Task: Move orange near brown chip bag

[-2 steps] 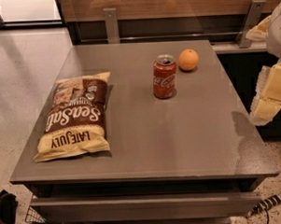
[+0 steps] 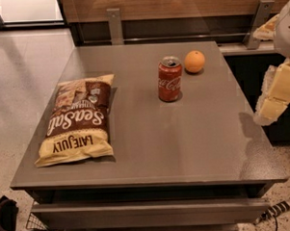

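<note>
Nothing moved, round matte orange (image 2: pixel 194 61) near red can (image 2: pixel 170 79), tool (image 2: pixel 273 101) at right edge, gripper open

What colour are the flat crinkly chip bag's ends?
Cream-yellow on the brown chip bag, camera view; gripper right of the table.

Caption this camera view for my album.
Orange beside can, chip bag across the table, gripper off its right edge.
</note>
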### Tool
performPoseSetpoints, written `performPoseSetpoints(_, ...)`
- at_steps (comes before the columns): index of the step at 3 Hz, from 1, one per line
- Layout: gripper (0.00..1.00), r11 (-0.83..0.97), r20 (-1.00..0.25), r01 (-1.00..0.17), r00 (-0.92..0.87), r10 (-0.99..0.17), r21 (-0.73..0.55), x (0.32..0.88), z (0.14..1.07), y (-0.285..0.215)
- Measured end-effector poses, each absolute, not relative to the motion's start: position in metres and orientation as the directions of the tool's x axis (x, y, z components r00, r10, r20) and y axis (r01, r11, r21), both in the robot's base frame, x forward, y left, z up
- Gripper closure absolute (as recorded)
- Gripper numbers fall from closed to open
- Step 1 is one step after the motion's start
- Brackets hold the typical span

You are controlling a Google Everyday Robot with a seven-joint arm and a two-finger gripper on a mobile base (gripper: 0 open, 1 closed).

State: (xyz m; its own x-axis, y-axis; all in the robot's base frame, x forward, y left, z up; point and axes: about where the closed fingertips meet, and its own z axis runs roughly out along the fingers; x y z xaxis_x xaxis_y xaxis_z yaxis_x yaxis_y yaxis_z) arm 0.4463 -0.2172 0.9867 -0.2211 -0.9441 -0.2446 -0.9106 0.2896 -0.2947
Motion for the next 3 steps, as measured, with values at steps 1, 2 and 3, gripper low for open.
performPoseSetpoints(1,0.0,0.356,-0.356,-0.879,-0.238,-0.904,-0.317,0.481,0.982,-0.226)
performPoseSetpoints(2,0.0,0.452,-0.519,-0.836,-0.249,-0.818,-0.312,0.527,0.967,-0.235)
performPoseSetpoints(3,0.0,0.548,-0.657,-0.78,-0.246,-0.713,-0.302,0.575,0.953,-0.237)
